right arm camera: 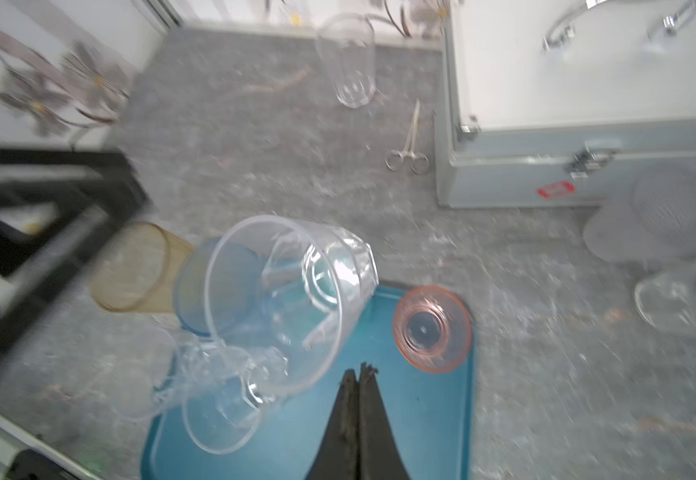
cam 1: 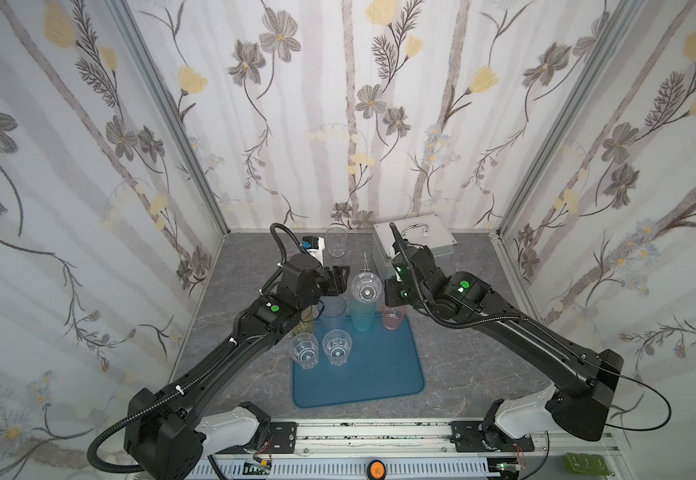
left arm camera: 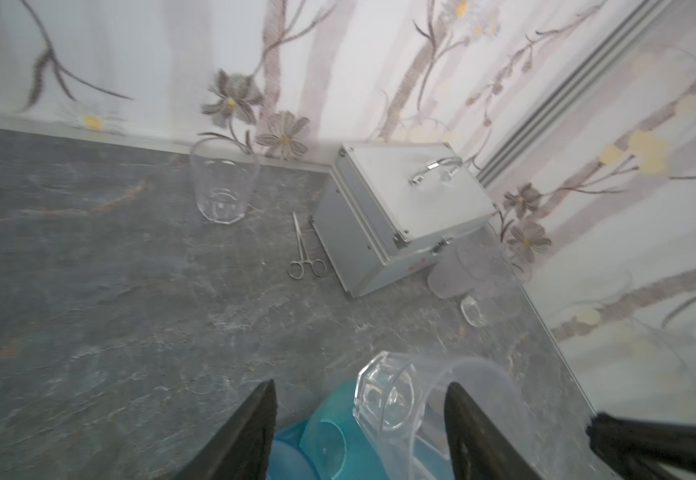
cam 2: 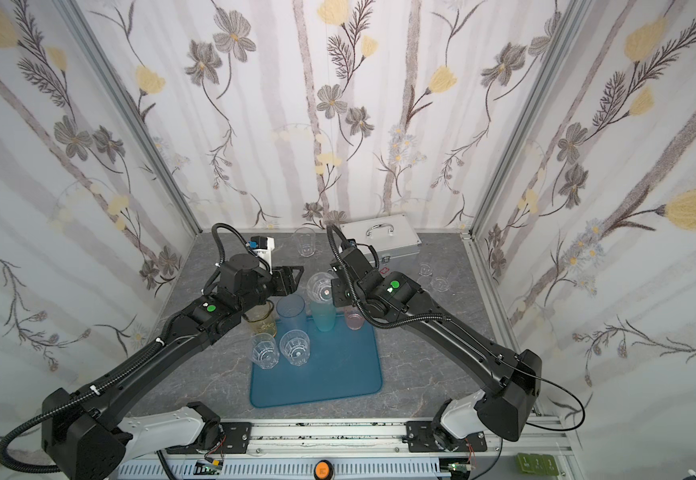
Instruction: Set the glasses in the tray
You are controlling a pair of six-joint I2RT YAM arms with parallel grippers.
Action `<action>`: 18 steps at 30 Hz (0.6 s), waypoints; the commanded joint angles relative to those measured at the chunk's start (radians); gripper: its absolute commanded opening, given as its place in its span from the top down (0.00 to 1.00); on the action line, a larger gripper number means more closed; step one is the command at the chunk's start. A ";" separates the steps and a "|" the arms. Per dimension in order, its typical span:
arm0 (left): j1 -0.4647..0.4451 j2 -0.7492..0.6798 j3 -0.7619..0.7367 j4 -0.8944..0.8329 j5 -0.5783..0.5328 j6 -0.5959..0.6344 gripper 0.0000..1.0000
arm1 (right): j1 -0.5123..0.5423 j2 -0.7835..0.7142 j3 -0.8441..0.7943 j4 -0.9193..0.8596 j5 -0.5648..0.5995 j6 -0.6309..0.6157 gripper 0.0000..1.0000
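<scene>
The teal-blue tray (cam 1: 373,376) carries two clear glasses (cam 1: 305,351) at its left, then a blue (cam 1: 333,311), a teal (cam 1: 363,318) and a short pink one (cam 1: 394,318) in its back row. A yellow glass (cam 2: 261,322) stands at the tray's back left corner, partly hidden by my left arm. Another clear glass (cam 1: 366,286) (right arm camera: 292,299) hangs tilted over the teal one, between my grippers. My left gripper (left arm camera: 360,384) is open, one finger (left arm camera: 462,419) by that glass's mouth; I cannot tell what carries it. My right gripper (right arm camera: 357,368) is shut and empty over the tray.
A silver case (cam 1: 417,237) stands at the back right with metal forceps (left arm camera: 302,249) lying beside it. One clear glass (cam 1: 336,241) stands by the back wall, and more clear ones (cam 2: 439,284) lie right of the case. A white and blue device (cam 1: 312,245) sits on my left wrist.
</scene>
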 commanded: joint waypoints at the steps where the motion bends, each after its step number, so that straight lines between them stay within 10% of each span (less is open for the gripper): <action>1: -0.040 0.021 0.038 0.030 -0.045 -0.021 0.33 | 0.007 -0.003 -0.008 -0.009 0.011 0.018 1.00; 18: 0.013 -0.034 -0.001 0.029 -0.008 0.006 0.31 | -0.092 0.082 -0.044 0.096 -0.126 0.003 1.00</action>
